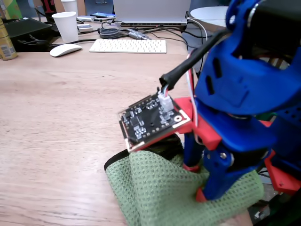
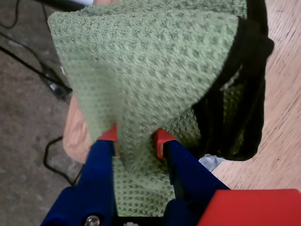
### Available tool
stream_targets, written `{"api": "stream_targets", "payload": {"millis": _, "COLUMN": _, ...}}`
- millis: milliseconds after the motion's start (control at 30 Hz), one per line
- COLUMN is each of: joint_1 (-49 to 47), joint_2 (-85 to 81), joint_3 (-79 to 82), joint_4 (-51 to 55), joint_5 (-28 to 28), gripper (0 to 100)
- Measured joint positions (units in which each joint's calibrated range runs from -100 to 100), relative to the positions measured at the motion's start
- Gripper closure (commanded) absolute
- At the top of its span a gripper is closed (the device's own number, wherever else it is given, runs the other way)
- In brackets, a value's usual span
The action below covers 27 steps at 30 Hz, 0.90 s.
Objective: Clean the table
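The table [image 1: 61,103] is a large light wood-grain desk; it also shows in the wrist view [image 2: 282,117] at the right. A green waffle-weave cloth [image 1: 155,193] with a black edge lies bunched at the table's near edge. In the wrist view the cloth [image 2: 141,70] fills most of the frame. My blue gripper [image 2: 136,137] with red fingertips [image 2: 162,137] is shut on a fold of the cloth. In the fixed view the gripper [image 1: 200,181] points down into the cloth, under the blue and red arm with an exposed circuit board [image 1: 153,117].
At the far side of the table stand a white keyboard [image 1: 128,45], a white mouse [image 1: 65,49], a paper cup [image 1: 66,26], a can [image 1: 5,42], a laptop [image 1: 150,12] and cables. The floor [image 2: 28,132] with cables lies past the table's edge.
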Motion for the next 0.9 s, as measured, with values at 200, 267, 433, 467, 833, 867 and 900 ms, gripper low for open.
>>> {"api": "stream_targets", "payload": {"millis": 200, "joint_1": 0.19, "joint_2": 2.59, "joint_3": -0.18, "joint_4": 0.41, "joint_5": 0.05, "gripper": 100}}
{"api": "stream_targets", "payload": {"millis": 267, "joint_1": 3.57, "joint_2": 5.36, "joint_3": -0.81, "joint_4": 0.75, "joint_5": 0.24, "gripper": 100}}
{"api": "stream_targets", "payload": {"millis": 433, "joint_1": 24.05, "joint_2": 6.49, "joint_3": -1.44, "joint_4": 0.83, "joint_5": 0.73, "gripper": 100}}
{"api": "stream_targets", "payload": {"millis": 467, "joint_1": 27.81, "joint_2": 6.49, "joint_3": -1.44, "joint_4": 0.83, "joint_5": 0.98, "gripper": 100}}
{"api": "stream_targets", "payload": {"millis": 833, "joint_1": 66.60, "joint_2": 18.33, "joint_3": -15.42, "joint_4": 1.90, "joint_5": 9.67, "gripper": 100}}
{"api": "stream_targets", "payload": {"millis": 867, "joint_1": 70.17, "joint_2": 19.97, "joint_3": -17.49, "joint_4": 1.90, "joint_5": 10.84, "gripper": 100}}
{"api": "stream_targets", "payload": {"millis": 900, "joint_1": 73.27, "joint_2": 21.44, "joint_3": -19.57, "joint_4": 1.90, "joint_5": 11.82, "gripper": 100}}
